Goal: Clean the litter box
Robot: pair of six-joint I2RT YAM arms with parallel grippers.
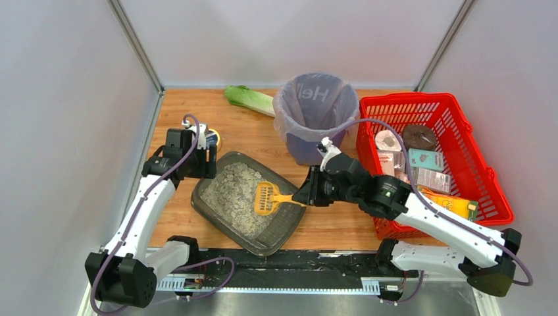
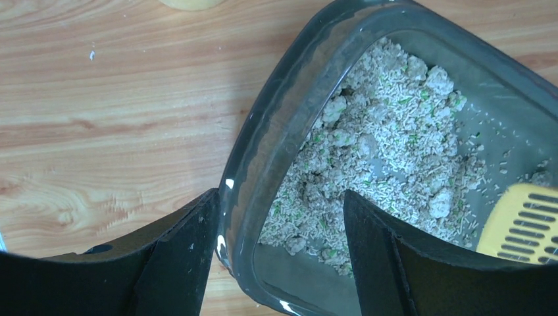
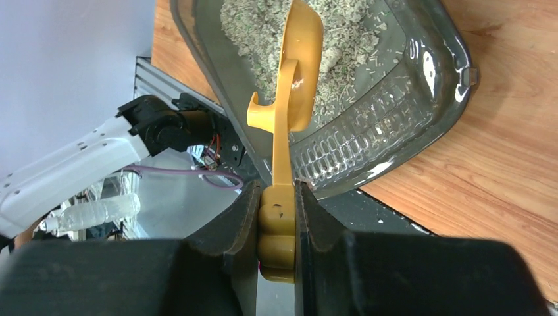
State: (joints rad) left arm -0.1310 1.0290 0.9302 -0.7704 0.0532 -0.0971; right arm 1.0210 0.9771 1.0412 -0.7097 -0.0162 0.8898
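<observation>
In the top view, the litter box [image 1: 284, 229] is being seen slanted on the wooden table [image 1: 243, 131], near the front edge, between the 2 arms and in front of the purple-lined bin [image 1: 299, 148]. The left gripper [image 1: 207, 164] is being placed at its far left corner. The yellow scoop [image 1: 266, 197] is being held over the litter by the right gripper [image 1: 304, 196].

In the left wrist view, the wall of the box [image 2: 263, 138] is being straddled by the 2 fingers [image 2: 184, 257]. The outer one is touching the rim or is just beside it, and the inner one is standing apart above the litter [image 2: 388, 138]. The jaws are being shown wide apart, with nothing pinched yet.

In the right wrist view, the flat handle of the scoop [image 3: 289, 131] is being squeezed tightly between the 2 jaws, and its slotted head is being turned edge-on above the litter.

The box is probably being made rather heavy by the litter. Its plastic looks stiff, thin and smooth, so it may be sliding easily on the wood. The rim at a corner is being judged the best place for pinching it.
</observation>
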